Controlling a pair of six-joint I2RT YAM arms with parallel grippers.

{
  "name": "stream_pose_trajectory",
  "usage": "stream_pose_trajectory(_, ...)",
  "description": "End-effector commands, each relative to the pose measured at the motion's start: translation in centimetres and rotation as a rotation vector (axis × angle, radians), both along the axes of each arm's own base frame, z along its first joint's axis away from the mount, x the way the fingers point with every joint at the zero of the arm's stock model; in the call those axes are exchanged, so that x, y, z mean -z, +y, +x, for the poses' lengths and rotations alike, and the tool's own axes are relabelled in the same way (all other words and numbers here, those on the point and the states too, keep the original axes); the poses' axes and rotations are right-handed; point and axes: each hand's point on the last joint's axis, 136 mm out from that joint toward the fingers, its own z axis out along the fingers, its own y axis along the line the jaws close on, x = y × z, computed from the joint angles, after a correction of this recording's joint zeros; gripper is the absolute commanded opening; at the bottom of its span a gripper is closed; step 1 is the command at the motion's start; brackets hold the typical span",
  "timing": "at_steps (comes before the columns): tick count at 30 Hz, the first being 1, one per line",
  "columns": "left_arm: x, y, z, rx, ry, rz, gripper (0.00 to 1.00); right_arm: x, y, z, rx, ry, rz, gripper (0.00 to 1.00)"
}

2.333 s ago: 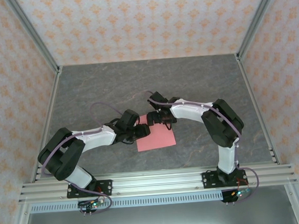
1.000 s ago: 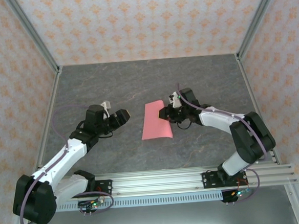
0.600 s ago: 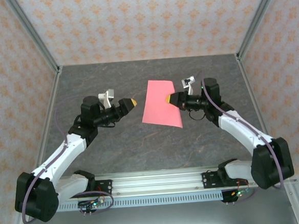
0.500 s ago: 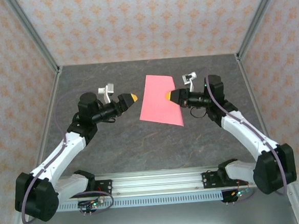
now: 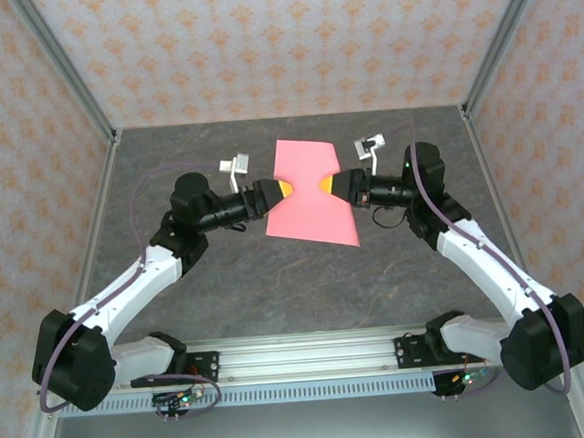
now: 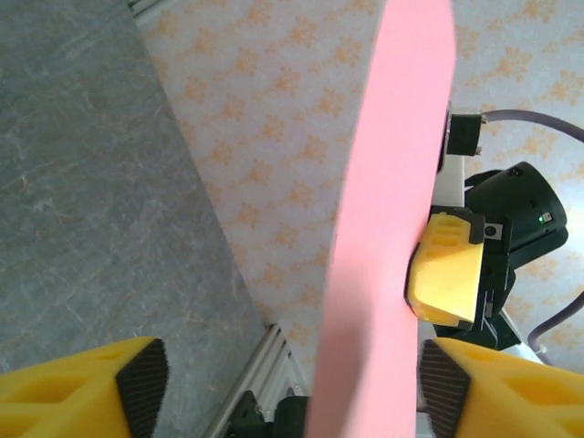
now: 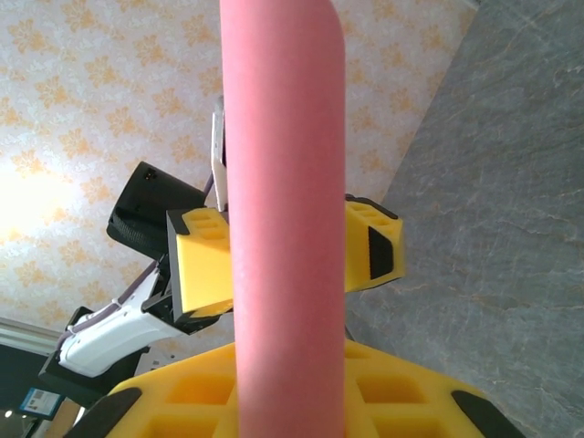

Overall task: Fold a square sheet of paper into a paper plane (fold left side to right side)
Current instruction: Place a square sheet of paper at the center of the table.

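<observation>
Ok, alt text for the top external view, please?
A thin pink-red sheet of paper is held up above the grey stone-patterned table, pinched at its right edge by the right gripper. The left gripper, jaws open, straddles its left edge.

1. The pink paper (image 7: 283, 164) runs top to bottom down the middle, its top end rounded.
2. The right gripper (image 7: 290, 388) clamps its lower end.
3. Beyond, the left gripper (image 7: 286, 255) straddles the paper, yellow jaws apart, one on either side.
4. Grey table (image 7: 493, 182) lies on the right, patterned wall (image 7: 109, 91) on the left.
</observation>
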Motion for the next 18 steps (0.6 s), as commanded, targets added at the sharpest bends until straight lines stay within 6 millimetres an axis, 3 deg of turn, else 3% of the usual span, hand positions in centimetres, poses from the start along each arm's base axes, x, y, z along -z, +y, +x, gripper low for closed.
stream_pose_trajectory(1,-3.1,-0.3,-0.1,0.012,-0.096,-0.044,0.63,-1.0,0.3,-0.5,-0.024,-0.044,0.026,0.22)
stream_pose_trajectory(6,-1.3,0.1,0.3,-0.030,-0.069,0.006,0.18,0.8,0.0,-0.2,0.008,-0.022,-0.043,0.30)
stream_pose_trajectory(9,1.3,0.7,0.6,-0.068,-0.033,0.081,0.02,2.9,-0.8,0.5,0.066,0.002,-0.139,0.40)
stream_pose_trajectory(15,9.0,2.2,1.5,-0.162,0.074,0.247,0.00,9.9,-5.2,2.7,0.287,0.094,-0.499,0.67)
stream_pose_trajectory(18,13.5,3.0,2.2,-0.216,0.161,0.316,0.00,13.0,-7.2,3.3,0.363,0.137,-0.641,0.75)
